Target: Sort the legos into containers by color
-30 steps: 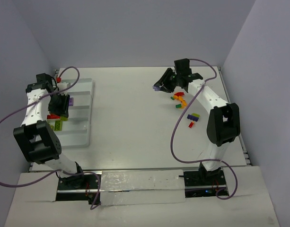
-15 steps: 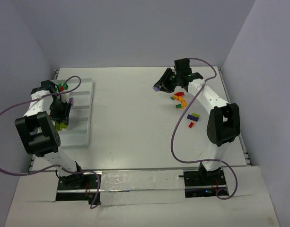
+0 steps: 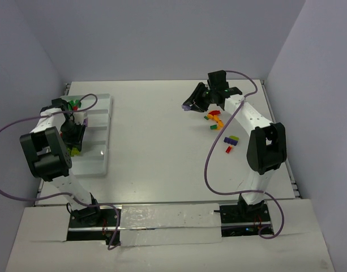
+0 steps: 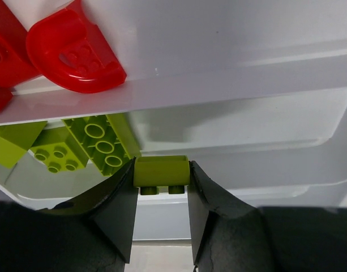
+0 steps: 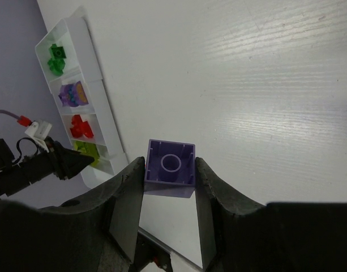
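Note:
My left gripper (image 3: 73,136) (image 4: 161,166) is shut on a lime green lego (image 4: 161,172), held over the white tray of containers (image 3: 98,122) above the compartment with other lime bricks (image 4: 85,141). Red legos (image 4: 71,54) lie in the neighbouring compartment. My right gripper (image 3: 191,103) (image 5: 169,164) is shut on a purple lego (image 5: 170,167) and hangs above the table middle, right of the tray. In the right wrist view the tray (image 5: 99,110) holds dark green (image 5: 56,58), purple (image 5: 73,94), red (image 5: 80,126) and lime (image 5: 88,150) bricks in separate compartments.
Loose legos lie on the table under the right arm: an orange, red and green cluster (image 3: 214,119), a lime and purple pair (image 3: 233,140), a small red one (image 3: 228,149). Walls close in on the left, back and right.
The left arm has reached down, bringing its gripper with the lime brick slightly nearer over the tray. The right arm with the purple brick has barely shifted.

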`<state>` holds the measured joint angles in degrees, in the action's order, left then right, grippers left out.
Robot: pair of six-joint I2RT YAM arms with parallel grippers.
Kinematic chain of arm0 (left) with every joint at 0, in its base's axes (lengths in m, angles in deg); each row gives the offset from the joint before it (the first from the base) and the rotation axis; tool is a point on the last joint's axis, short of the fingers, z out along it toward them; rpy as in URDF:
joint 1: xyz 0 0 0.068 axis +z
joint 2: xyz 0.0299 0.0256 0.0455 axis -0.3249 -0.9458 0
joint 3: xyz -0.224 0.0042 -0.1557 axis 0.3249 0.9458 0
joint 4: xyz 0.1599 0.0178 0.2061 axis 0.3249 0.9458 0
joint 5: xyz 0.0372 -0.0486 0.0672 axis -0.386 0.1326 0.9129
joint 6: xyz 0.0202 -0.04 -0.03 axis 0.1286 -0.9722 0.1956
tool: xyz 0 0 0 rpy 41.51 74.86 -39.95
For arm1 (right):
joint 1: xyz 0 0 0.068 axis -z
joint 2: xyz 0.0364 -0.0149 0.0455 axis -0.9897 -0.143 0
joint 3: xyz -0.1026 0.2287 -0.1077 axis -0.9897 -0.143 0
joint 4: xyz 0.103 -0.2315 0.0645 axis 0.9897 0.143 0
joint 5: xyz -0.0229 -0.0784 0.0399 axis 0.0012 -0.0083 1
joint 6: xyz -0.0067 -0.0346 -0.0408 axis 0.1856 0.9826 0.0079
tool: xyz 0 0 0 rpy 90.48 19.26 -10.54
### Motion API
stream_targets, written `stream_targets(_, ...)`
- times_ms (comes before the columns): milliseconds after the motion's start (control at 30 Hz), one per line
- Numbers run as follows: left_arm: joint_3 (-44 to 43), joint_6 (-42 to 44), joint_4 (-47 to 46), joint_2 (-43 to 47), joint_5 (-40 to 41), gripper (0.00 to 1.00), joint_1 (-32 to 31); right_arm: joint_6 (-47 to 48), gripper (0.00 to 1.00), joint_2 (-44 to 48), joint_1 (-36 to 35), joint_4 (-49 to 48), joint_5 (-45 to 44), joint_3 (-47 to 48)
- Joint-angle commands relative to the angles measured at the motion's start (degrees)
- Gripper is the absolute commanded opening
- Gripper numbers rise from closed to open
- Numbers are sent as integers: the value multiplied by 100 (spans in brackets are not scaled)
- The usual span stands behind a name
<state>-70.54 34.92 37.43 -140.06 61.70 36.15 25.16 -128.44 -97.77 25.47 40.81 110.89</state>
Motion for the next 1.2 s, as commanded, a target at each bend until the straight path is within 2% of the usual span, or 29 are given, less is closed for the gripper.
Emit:
stream_targets(0,-96,58,-171,-14,216,48,74,47,0,108,-45,-2,26,171)
stream_targets(267,-359,19,13,138,204,68,83,109,0,228,-45,-49,-18,109)
stream_targets(367,-744,25,334,297,-219,70,79,100,0,305,-45,-115,34,48)
stream_targets(533,-1590,117,734,882,-2331,68,5,-50,0,479,-45,-507,404,-160)
stream_targets(667,-874,-476,-511,1951,-3620,69,-592,-760,0,489,-50,-1255,1271,-476)
stream_targets(733,-490,-837,-1390,2379,-3826,69,-1196,-1028,0,447,-55,-1644,1537,-574)
stream_targets(833,454,-1437,-2615,2894,-3884,71,-2450,-1757,0,433,-107,-2212,2076,-924)
stream_targets(867,597,-1756,-3023,2904,-3900,72,-2657,-2015,0,425,-116,-2478,2248,-1050)
stream_targets(900,598,-1784,-3038,2894,-3903,72,-2818,-2030,0,427,-143,-2504,2258,-1061)
stream_targets(933,598,-2286,-3252,2705,-3952,73,-3042,-2260,0,468,-185,-2972,2414,-1258)
stream_targets(1000,660,-2797,-3683,2629,-3952,74,-3220,-2553,0,496,-240,-3250,2588,-1358)
stream_targets(1167,453,-3243,-4101,2324,-3643,79,-3721,-3516,0,523,-376,-4362,2914,-1777)
